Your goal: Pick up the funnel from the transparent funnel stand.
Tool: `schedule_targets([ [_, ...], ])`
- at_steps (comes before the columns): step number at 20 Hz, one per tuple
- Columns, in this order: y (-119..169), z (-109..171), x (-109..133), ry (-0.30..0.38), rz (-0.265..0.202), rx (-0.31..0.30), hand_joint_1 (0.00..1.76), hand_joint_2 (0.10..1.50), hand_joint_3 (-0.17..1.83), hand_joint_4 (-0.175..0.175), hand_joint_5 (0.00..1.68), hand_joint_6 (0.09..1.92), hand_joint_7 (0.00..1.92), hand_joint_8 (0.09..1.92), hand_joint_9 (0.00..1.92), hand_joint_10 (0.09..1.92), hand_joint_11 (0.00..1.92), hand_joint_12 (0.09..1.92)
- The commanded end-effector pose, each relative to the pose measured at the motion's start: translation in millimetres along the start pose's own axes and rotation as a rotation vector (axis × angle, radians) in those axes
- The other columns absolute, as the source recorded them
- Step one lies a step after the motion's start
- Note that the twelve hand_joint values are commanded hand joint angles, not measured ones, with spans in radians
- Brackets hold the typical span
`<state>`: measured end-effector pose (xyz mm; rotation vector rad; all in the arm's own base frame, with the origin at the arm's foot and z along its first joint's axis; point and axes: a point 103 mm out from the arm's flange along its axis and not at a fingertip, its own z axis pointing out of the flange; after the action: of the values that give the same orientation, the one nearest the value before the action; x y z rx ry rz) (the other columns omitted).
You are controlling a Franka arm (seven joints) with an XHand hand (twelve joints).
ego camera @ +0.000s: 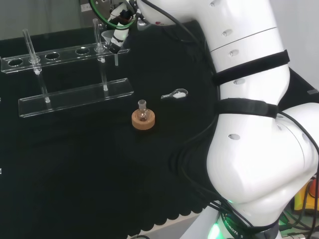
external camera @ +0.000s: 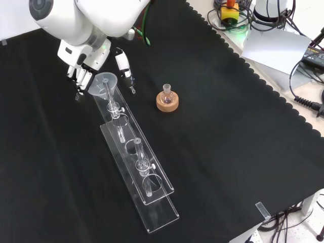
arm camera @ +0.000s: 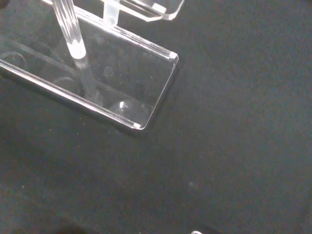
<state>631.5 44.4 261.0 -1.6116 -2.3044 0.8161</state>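
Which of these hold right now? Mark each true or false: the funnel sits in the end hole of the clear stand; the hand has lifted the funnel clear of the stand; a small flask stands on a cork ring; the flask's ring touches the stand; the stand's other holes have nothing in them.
1. The funnel sits in the end hole of the clear stand: true.
2. The hand has lifted the funnel clear: false; the funnel's stem is in the stand, with the hand right beside its bowl.
3. A small flask stands on a cork ring: true.
4. The ring touches the stand: false; bare cloth lies between them.
5. The other holes have nothing in them: false; a glass tube stands in one of them.
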Motion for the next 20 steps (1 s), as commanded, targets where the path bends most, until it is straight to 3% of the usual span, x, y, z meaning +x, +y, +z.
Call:
schedule_targets([
  [1, -3.3, -2.2, 2.6, -0.054, 0.017, -0.039, 0.57, 0.7, 0.3, -0.041, 0.3, 0.09, 0.39, 0.7, 0.68, 0.6, 0.23, 1.38],
  [3, -3.3, -2.6, 4.8, -0.085, 0.026, -0.044, 0.61, 0.71, 0.32, -0.034, 0.38, 0.09, 0.49, 0.73, 0.76, 0.6, 0.25, 1.37],
  [7, -5.9, -6.6, 8.2, -0.138, 0.071, -0.119, 0.7, 0.72, 0.36, -0.019, 0.54, 0.12, 0.71, 0.89, 0.96, 0.63, 0.3, 1.34],
  [9, -9.2, -10.5, 8.8, -0.146, 0.084, -0.147, 0.73, 0.71, 0.4, -0.006, 0.6, 0.31, 0.79, 0.99, 1.03, 0.67, 0.33, 1.32],
  [13, -18.3, -22.2, 8.2, -0.154, 0.097, -0.188, 0.75, 0.7, 0.46, 0.004, 0.55, 0.69, 0.82, 1.04, 1.07, 0.72, 0.34, 1.32],
  [20, -42.5, -39.6, 6.7, -0.159, 0.128, -0.227, 0.75, 0.69, 0.49, 0.005, 0.52, 0.78, 0.79, 1.04, 1.05, 0.73, 0.35, 1.32],
])
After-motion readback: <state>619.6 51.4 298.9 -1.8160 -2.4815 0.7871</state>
